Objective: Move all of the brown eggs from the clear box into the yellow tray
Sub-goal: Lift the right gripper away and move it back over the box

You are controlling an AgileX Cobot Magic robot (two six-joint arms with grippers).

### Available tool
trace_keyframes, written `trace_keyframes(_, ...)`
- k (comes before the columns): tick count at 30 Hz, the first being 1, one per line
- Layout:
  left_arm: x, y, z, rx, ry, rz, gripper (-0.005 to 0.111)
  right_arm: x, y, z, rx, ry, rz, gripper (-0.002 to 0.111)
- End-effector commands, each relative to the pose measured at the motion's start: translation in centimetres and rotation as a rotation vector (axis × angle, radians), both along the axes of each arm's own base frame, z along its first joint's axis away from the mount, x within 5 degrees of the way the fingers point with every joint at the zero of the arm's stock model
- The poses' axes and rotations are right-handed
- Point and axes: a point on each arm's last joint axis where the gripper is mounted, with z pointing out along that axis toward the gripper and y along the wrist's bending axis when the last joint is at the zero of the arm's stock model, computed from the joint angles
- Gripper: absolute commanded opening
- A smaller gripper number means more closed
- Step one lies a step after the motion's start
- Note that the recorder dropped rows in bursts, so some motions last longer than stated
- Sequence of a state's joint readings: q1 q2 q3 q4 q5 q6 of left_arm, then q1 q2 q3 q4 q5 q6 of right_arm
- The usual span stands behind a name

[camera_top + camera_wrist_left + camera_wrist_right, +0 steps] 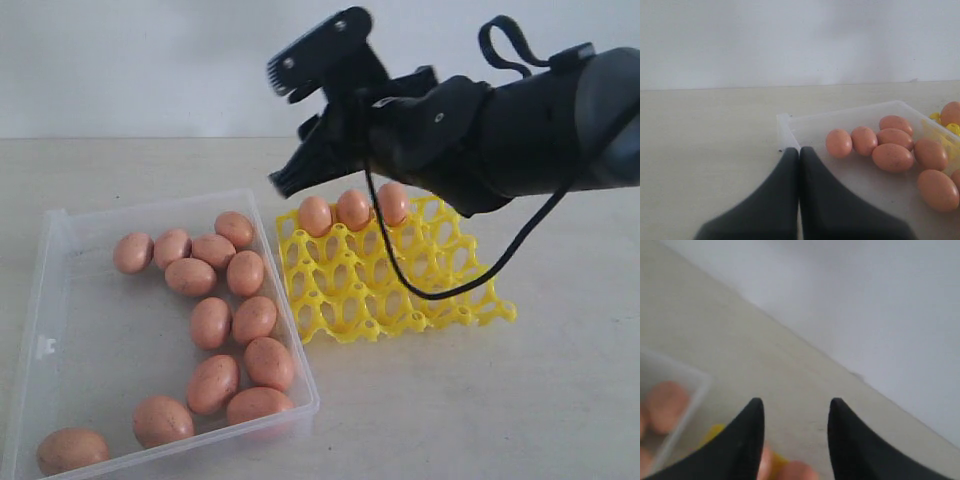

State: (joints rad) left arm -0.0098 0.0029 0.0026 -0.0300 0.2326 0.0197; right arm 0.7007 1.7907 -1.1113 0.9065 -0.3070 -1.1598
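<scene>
Several brown eggs (pixel 210 322) lie loose in the clear box (pixel 110 340) on the left. The yellow tray (pixel 400 290) sits to its right, with three brown eggs (pixel 352 209) in its back row. My right gripper (pixel 285 120) hangs open and empty above the tray's back left corner. In the right wrist view its fingertips (pixel 756 405) stand apart over blurred eggs (pixel 795 471) and a bit of tray (pixel 715 432). My left gripper (pixel 799 150) is shut and empty, held well above the table, back from the clear box (pixel 850 109) and the eggs (pixel 839 143).
Everything rests on a pale beige tabletop (pixel 520 400) in front of a white wall (pixel 140 60). A black cable (pixel 440 290) droops from the right arm across the tray. The box has a small clasp tab (pixel 45 347) on its left rim.
</scene>
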Motion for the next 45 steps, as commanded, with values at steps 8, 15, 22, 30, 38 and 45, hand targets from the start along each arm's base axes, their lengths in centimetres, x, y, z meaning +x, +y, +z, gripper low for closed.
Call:
trace_keyframes(8,0.0,0.0,0.1,-0.005,-0.007,-0.006,-0.004,-5.6,9.6,2.9,0.126,0.195,0.403,0.034)
trace_keyframes(15,0.0,0.0,0.1,-0.005,-0.007,-0.006,-0.004,-4.6,11.5,0.7,0.213,0.584,0.298,0.045)
trace_keyframes(22,0.0,0.0,0.1,-0.005,-0.007,-0.006,-0.004,-3.7,8.4,-0.8,-0.123,0.771,-0.083,0.046)
trace_keyframes(30,0.0,0.0,0.1,-0.005,-0.007,-0.006,-0.004,-5.4,9.1,-0.8,-0.070,0.904,-0.162,0.046)
trace_keyframes(38,0.0,0.0,0.1,-0.005,-0.007,-0.006,-0.004,-6.5,10.7,-0.7,0.029,0.934,-0.143,0.046)
trace_keyframes(45,0.0,0.0,0.1,-0.005,-0.007,-0.006,-0.004,-5.9,12.0,-1.2,0.003,0.956,-0.112,0.046)
